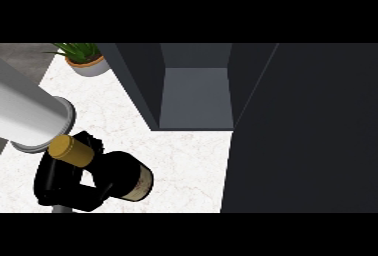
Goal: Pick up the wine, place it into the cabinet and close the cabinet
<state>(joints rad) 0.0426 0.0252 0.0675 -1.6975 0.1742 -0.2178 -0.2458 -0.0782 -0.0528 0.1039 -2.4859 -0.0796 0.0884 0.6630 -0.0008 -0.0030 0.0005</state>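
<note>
Item: wine bottle (125,175), your left hand (66,187) curled round it; gold cap up-left, long axis slanted. Open cabinet (193,95) lies up-right. Right hand unseen.

We are seeing a dark wine bottle (122,177) with a gold cap and cream label, a black hand (66,185) on a grey forearm (26,112), a white marbled counter (184,155), a charcoal cabinet (295,125), and a green plant (77,50) in a grey, orange-rimmed pot.
</note>
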